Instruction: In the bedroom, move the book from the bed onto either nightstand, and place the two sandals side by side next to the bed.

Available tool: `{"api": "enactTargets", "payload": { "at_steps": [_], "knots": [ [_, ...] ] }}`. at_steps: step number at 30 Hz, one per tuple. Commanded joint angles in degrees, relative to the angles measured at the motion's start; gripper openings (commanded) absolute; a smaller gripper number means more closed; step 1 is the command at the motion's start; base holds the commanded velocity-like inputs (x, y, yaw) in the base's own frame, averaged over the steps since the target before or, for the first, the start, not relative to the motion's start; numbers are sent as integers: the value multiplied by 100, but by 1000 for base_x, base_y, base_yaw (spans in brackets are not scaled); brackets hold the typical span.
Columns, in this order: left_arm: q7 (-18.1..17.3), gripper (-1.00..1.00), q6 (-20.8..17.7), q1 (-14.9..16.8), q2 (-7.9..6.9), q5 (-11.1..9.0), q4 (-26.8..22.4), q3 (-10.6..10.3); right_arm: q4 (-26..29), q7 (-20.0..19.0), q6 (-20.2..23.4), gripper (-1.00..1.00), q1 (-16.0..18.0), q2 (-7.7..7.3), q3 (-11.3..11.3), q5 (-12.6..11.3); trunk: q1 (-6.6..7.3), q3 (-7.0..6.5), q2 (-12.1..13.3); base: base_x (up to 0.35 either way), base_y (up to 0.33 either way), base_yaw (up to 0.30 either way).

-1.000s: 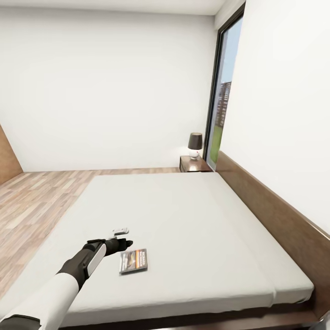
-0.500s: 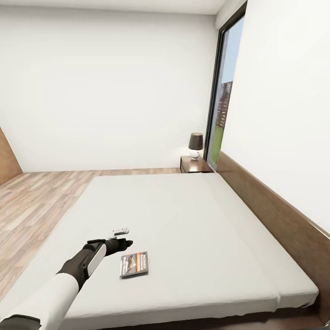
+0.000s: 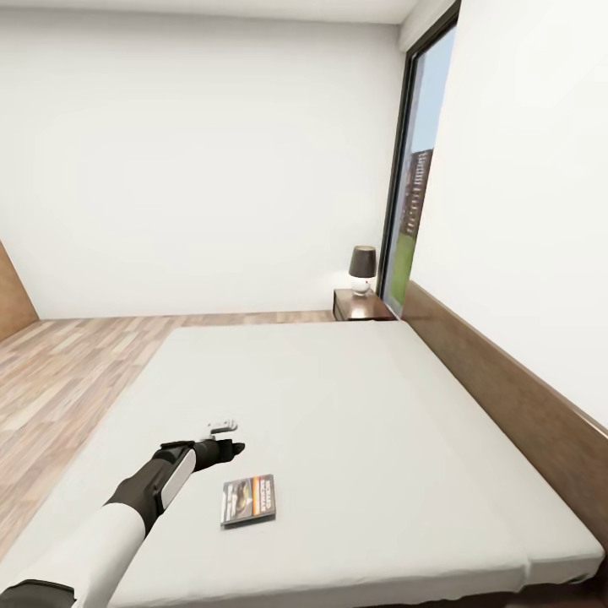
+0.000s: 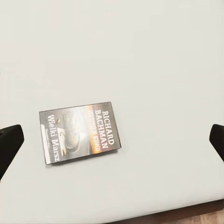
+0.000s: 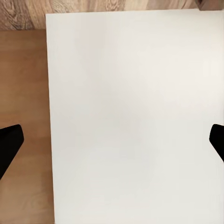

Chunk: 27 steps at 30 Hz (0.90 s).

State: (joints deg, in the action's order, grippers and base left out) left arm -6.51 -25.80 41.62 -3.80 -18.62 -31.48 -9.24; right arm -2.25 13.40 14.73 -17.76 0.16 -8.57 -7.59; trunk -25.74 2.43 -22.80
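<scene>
Near the side edge of the bed [image 3: 355, 397], the paperback book [image 3: 248, 499] lies flat on the pale mattress, just beside the left gripper [image 3: 221, 439], which hovers above the mattress without touching it. Over the last second the whole head view has slid, showing more mattress: the camera has moved closer, while book and arm have shifted slightly relative to each other. I judge the reach for the book is being set up. Across the bed, a nightstand [image 3: 361, 306] carries a lamp [image 3: 362, 268]. From the left wrist view the book [image 4: 80, 132] sits between wide-open jaws, nearer one fingertip [image 4: 9, 142], its title legible. The right gripper [image 5: 112, 140] likewise stands open over a bare mattress corner and wood floor [image 5: 23, 116].
</scene>
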Motion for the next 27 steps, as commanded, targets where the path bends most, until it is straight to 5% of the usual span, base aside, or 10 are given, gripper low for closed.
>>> {"api": "enactTargets", "payload": {
  "at_steps": [1,27],
  "knots": [
    [1,100,-22,4,-7,-20,-8,-26,7,18,21,100,1,2,-51,-59,-4,11,-12,71,20,0],
    [128,100,-13,13,-7,-53,-8,16,7,14,21,100,1,4,-57,-59,-4,11,-12,69,39,0]
  ]
}}
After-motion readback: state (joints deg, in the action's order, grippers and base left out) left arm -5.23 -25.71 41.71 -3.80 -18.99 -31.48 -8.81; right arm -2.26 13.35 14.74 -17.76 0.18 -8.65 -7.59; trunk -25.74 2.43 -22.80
